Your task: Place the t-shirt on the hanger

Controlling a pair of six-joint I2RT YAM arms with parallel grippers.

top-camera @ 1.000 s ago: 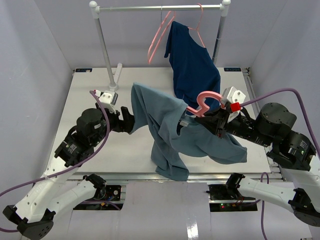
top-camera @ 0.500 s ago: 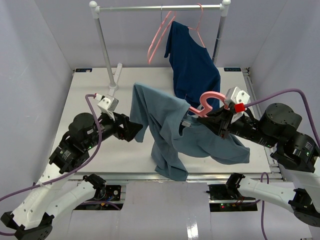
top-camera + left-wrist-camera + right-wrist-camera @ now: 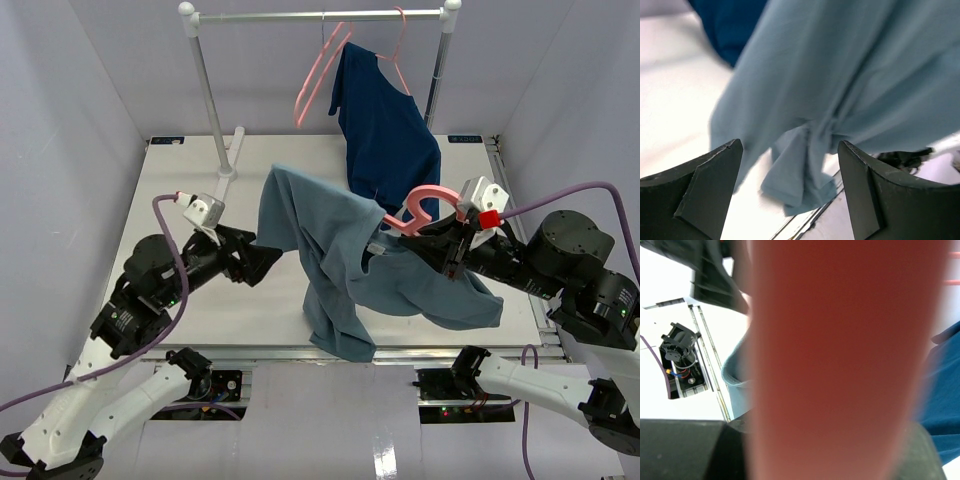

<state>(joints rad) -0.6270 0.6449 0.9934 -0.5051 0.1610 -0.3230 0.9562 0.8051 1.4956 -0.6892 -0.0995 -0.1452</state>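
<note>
The slate-blue t-shirt (image 3: 330, 250) hangs crumpled from the pink hanger (image 3: 418, 208), whose hook sticks up out of the collar. Its lower hem droops to the table's front edge. My right gripper (image 3: 443, 243) is shut on the hanger just below the hook. In the right wrist view the hanger (image 3: 840, 360) is a red-pink blur filling the frame, with the t-shirt's collar (image 3: 735, 375) beside it. My left gripper (image 3: 268, 262) stands open, at the shirt's hanging left edge. The left wrist view shows the t-shirt (image 3: 840, 75) beyond the open left gripper (image 3: 790, 145).
A clothes rack (image 3: 320, 16) stands at the back of the white table (image 3: 180, 180). A dark navy shirt (image 3: 385, 130) hangs from it on a pink hanger, with a bare pink hanger (image 3: 318, 75) beside it. The rack's left post (image 3: 210, 100) rises behind my left arm.
My left gripper has turned and risen a little at the t-shirt's left edge, staying open. The right gripper has shifted slightly right with the hanger and shirt.
</note>
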